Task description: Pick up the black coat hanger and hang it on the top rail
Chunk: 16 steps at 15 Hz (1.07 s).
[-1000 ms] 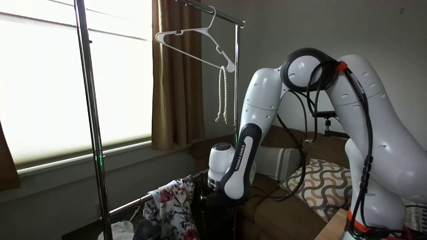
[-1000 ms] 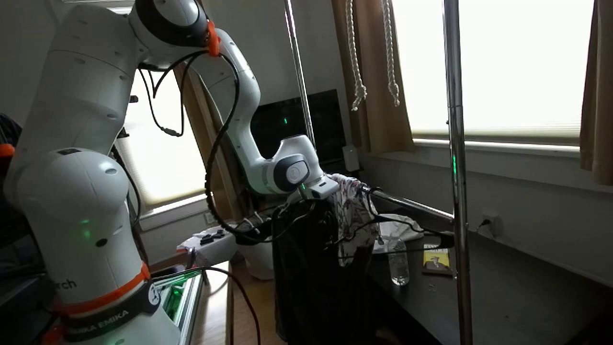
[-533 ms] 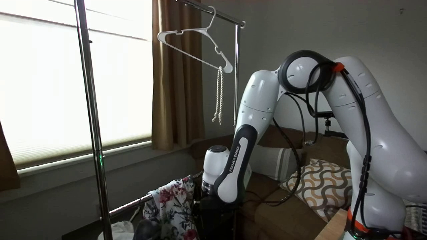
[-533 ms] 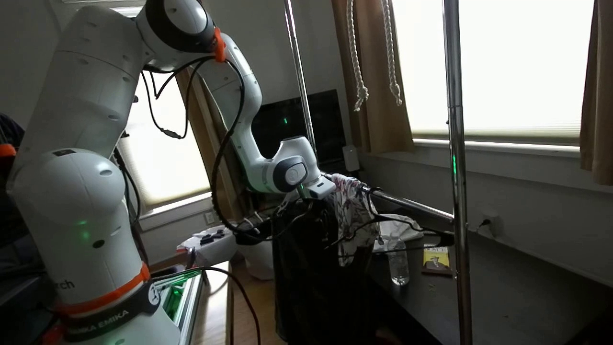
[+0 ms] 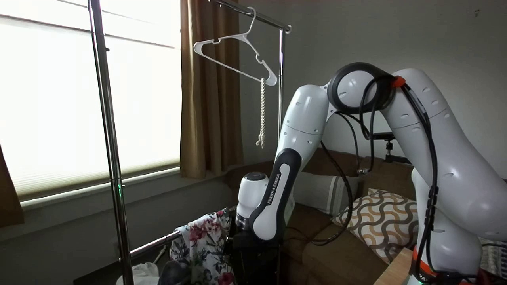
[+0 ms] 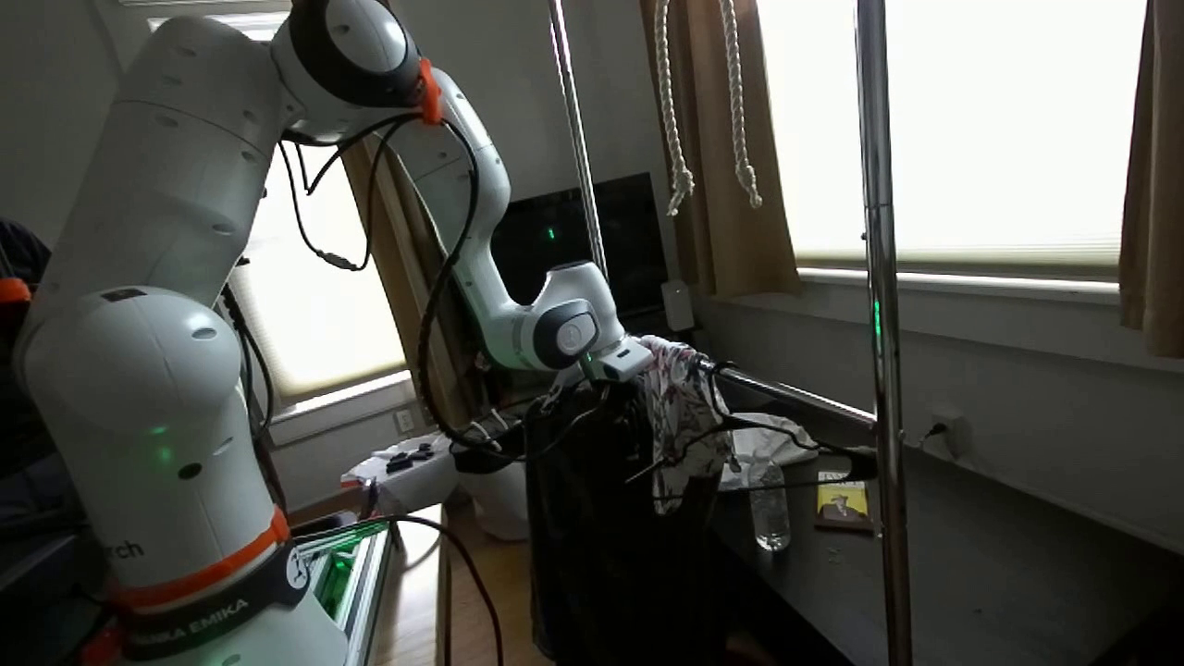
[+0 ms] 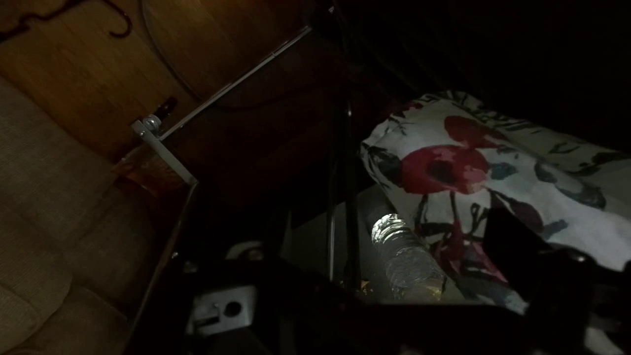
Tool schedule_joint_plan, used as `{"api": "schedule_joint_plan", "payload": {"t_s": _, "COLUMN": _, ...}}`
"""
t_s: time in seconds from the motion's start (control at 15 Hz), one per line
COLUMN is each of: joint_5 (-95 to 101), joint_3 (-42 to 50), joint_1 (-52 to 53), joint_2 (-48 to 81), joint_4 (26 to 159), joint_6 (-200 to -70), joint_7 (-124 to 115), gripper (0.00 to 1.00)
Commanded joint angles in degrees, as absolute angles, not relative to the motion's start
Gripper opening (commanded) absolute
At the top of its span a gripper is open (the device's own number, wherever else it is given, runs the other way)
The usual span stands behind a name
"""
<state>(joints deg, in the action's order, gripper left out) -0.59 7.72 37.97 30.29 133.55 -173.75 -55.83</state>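
Pincer (image 7: 389, 241) looks spread wide in the wrist view, nothing clearly gripped. There's a thin dark bar (image 7: 349, 212) in the gap, maybe the black coat hanger (image 6: 737, 423) edge-on, but too murky to swear to. One finger (image 7: 512, 251) overlaps the floral cloth (image 7: 493, 182) there, so the operator's best bet is probably easing away from the fabric, then squeezing slowly. In an exterior view the hanger's hooked on the lower crossbar (image 6: 795, 395) right beside that cloth, one shoulder crossing in front, so snagging seems a real risk. Once it's pinched, straight up first to get the hook off, then sideways. Top rail (image 5: 267, 20) is way higher; a white hanger (image 5: 242, 37) hangs there, so a spot beside it seems smart.
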Motion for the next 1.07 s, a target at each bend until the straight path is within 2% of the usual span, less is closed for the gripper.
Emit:
{"api": "schedule_joint_plan", "payload": {"t_s": 0.0, "joint_5": -1.9, "joint_3": 7.9, "joint_1": 38.3, "joint_2": 30.3, "joint_4": 133.5, "joint_6": -173.7, "joint_7": -54.7, "gripper": 1.00}}
{"api": "schedule_joint_plan", "payload": {"t_s": 0.4, "joint_5": -0.9, "joint_3": 11.5, "joint_1": 42.8, "joint_2": 32.1, "joint_4": 132.8, "joint_6": -176.0, "joint_7": -56.7, "gripper": 1.00}}
{"api": "schedule_joint_plan", "payload": {"t_s": 0.8, "joint_5": -0.7, "joint_3": 25.1, "joint_1": 57.1, "joint_2": 38.8, "joint_4": 130.0, "joint_6": -177.3, "joint_7": -58.4, "gripper": 1.00}}
{"api": "schedule_joint_plan", "payload": {"t_s": 0.87, "joint_5": -1.4, "joint_3": 26.2, "joint_1": 58.5, "joint_2": 39.7, "joint_4": 129.6, "joint_6": -177.3, "joint_7": -58.5, "gripper": 0.98}}
{"api": "schedule_joint_plan", "payload": {"t_s": 1.0, "joint_5": -2.6, "joint_3": 26.9, "joint_1": 60.0, "joint_2": 40.9, "joint_4": 128.9, "joint_6": -175.9, "joint_7": -58.3, "gripper": 0.73}}
